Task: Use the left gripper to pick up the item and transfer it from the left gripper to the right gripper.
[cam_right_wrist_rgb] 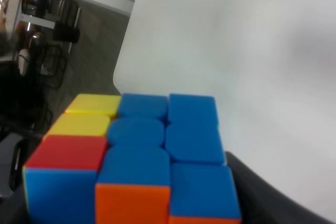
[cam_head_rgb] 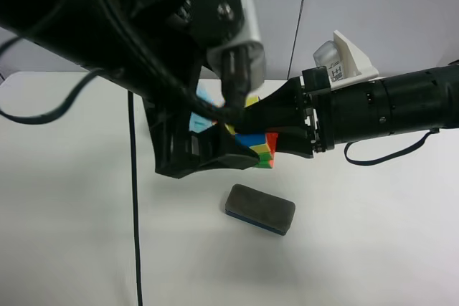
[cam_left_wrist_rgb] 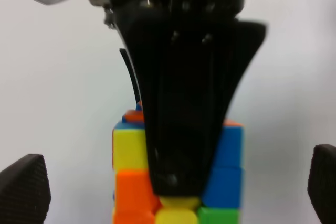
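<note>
The puzzle cube [cam_head_rgb: 259, 147] hangs above the white table, between the two arms. The right gripper [cam_head_rgb: 264, 137], on the arm with the white mount, is shut on it from the exterior high view's right. In the right wrist view the cube [cam_right_wrist_rgb: 157, 150] fills the lower frame, mostly blue, with one dark finger [cam_right_wrist_rgb: 273, 198] beside it. In the left wrist view a black right jaw lies across the cube [cam_left_wrist_rgb: 128, 177]. The left gripper [cam_head_rgb: 231, 137] is open around the cube. Its ribbed fingers [cam_left_wrist_rgb: 21, 190] stand wide apart, clear of the cube's sides.
A flat dark-grey eraser [cam_head_rgb: 259, 209] lies on the table [cam_head_rgb: 72, 213] just below the cube. A light-blue puff [cam_head_rgb: 195, 121] shows partly behind the left arm. A black cable [cam_head_rgb: 134, 198] hangs down to the table. The table edge, floor and chairs [cam_right_wrist_rgb: 47, 40] show in the right wrist view.
</note>
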Controlling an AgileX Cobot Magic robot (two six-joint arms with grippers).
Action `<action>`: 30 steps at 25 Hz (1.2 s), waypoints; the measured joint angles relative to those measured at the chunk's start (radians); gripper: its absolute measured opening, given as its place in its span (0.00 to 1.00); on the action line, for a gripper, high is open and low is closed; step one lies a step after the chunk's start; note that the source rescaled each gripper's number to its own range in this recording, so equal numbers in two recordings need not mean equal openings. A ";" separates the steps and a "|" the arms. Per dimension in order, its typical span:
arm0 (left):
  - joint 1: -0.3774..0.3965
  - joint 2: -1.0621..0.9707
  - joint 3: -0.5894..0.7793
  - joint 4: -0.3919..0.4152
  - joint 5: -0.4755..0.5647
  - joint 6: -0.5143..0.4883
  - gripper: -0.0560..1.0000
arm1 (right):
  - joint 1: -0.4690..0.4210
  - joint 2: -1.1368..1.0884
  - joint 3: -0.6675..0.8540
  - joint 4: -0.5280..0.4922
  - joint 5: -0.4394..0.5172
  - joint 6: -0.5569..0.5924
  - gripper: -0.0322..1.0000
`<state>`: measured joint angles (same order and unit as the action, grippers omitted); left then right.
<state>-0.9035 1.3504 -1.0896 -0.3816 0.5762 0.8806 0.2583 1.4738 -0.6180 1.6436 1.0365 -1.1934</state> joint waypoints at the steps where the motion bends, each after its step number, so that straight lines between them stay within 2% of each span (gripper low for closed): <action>1: 0.000 -0.030 0.000 0.000 0.019 -0.034 0.99 | 0.000 0.000 0.000 0.000 0.000 0.000 0.03; 4: 0.000 -0.122 0.000 0.022 0.110 -0.144 0.99 | 0.000 0.000 0.000 -0.001 0.000 0.000 0.03; 7: 0.000 -0.219 0.000 0.086 0.222 -0.264 0.99 | 0.000 0.000 0.000 -0.009 0.000 0.000 0.03; 13: 0.000 -0.414 0.000 0.318 0.426 -0.528 0.99 | 0.000 0.000 0.000 -0.020 0.000 0.000 0.03; 16: 0.000 -0.507 0.025 0.423 0.477 -0.616 0.99 | 0.000 0.000 0.000 -0.034 0.000 0.000 0.03; 19: 0.000 -0.604 0.087 0.486 0.518 -0.689 1.00 | 0.000 0.000 0.000 -0.034 0.000 0.000 0.03; 25: 0.000 -0.813 0.240 0.505 0.541 -0.833 1.00 | 0.000 0.000 0.000 -0.034 0.000 0.000 0.03; 30: 0.000 -1.014 0.379 0.477 0.543 -0.850 1.00 | 0.000 0.000 0.000 -0.034 0.000 0.000 0.03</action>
<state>-0.9035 0.3368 -0.7105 0.0951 1.1196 0.0308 0.2583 1.4738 -0.6180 1.6097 1.0365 -1.1934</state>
